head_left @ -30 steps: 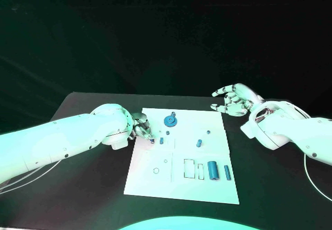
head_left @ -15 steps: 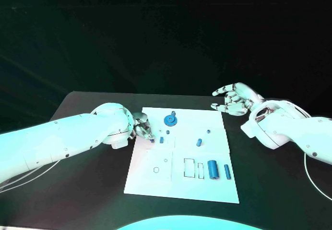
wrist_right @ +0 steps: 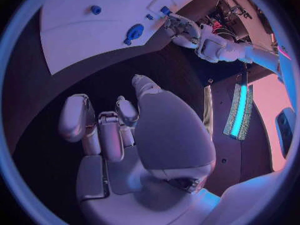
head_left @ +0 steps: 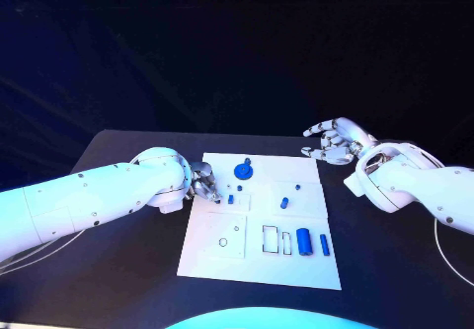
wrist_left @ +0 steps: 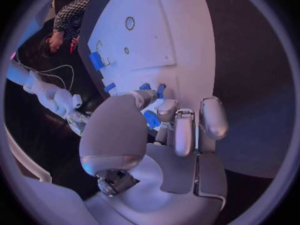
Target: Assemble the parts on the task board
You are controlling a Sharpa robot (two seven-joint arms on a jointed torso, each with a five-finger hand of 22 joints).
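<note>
The white task board (head_left: 259, 264) lies mid-table. My left hand (head_left: 205, 184) hovers over its left edge with fingers curled, the tips pinching a small blue part (wrist_left: 144, 86) just above the board. A short blue peg (head_left: 230, 199) stands right beside those tips. A round blue part (head_left: 243, 171) sits near the far edge, and another small blue part (head_left: 284, 203) lies mid-board. Two blue cylinders (head_left: 303, 242) lie near the right edge. My right hand (head_left: 334, 142) is raised off the board's far right corner, fingers spread, holding nothing.
Dark table surface (head_left: 118, 274) surrounds the board on all sides. The board's near left half carries a hexagonal hole and a small round hole (head_left: 223, 242). The right wrist view shows the board (wrist_right: 75, 30), the round part (wrist_right: 134, 33) and my left hand (wrist_right: 181, 32).
My left hand's fingertips have shifted slightly toward the short blue peg. The right hand and the parts on the board have stayed put.
</note>
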